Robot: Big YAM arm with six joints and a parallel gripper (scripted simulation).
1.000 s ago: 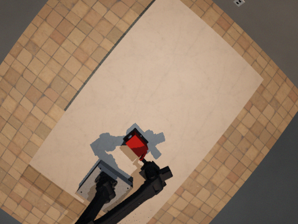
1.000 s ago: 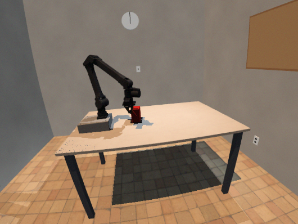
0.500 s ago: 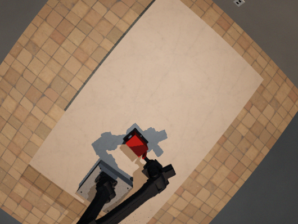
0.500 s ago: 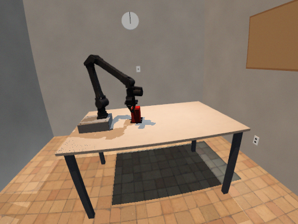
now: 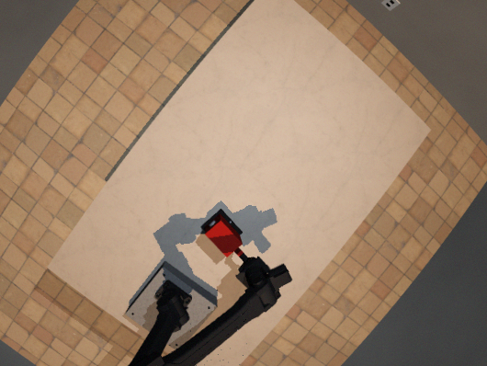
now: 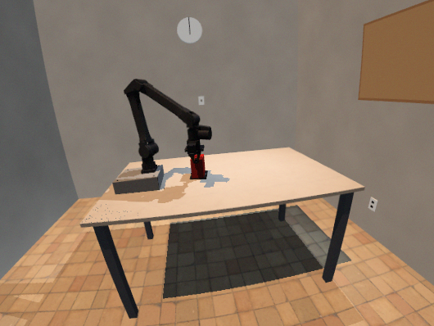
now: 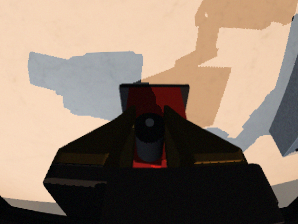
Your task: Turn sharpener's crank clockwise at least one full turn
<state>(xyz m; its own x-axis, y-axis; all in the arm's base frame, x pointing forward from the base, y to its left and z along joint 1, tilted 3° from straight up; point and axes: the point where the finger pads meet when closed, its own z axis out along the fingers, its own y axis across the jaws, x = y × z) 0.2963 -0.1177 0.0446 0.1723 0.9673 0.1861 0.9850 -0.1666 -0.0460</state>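
Observation:
The red sharpener (image 5: 223, 236) stands on the table near the arm's base; it also shows in the exterior view (image 6: 198, 167) and partly in the wrist view (image 7: 154, 99). Its crank sticks out of the side facing the arm, with a dark handle knob (image 7: 149, 137). My gripper (image 5: 248, 265) comes down from above at that side and is shut on the crank handle. In the wrist view the gripper (image 7: 149, 143) has a finger on each side of the knob. The crank arm is mostly hidden by the fingers.
The arm's grey base block (image 5: 172, 301) sits near the middle of the table's short end, close to the sharpener. The table edge (image 5: 294, 313) runs just beyond the gripper. A wall clock (image 6: 189, 29) and a board (image 6: 396, 57) hang on the walls.

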